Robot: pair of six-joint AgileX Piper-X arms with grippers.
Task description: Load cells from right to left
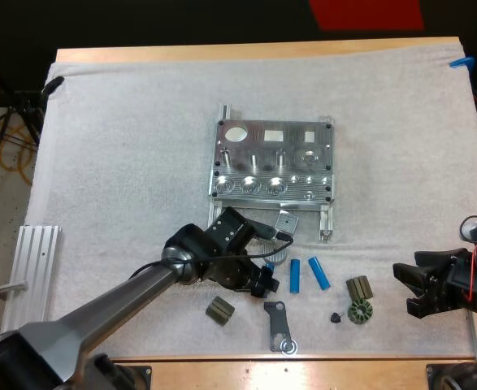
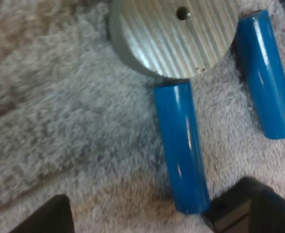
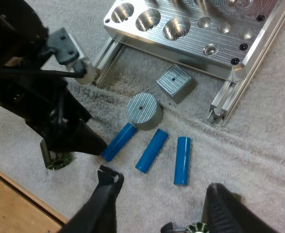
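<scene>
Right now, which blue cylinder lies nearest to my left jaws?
The blue cylinder with one end at the round grey disc; its other end lies beside the left jaws, the other two lie farther off.

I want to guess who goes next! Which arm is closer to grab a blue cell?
Probably left. The left gripper hangs right over a blue cell, its fingers open at its end. The right gripper sits open at the edge of the mat, farther off.

3 cylinders [image 3: 151, 150] before fixture [image 3: 229, 34], disc [image 3: 143, 110] between
</scene>
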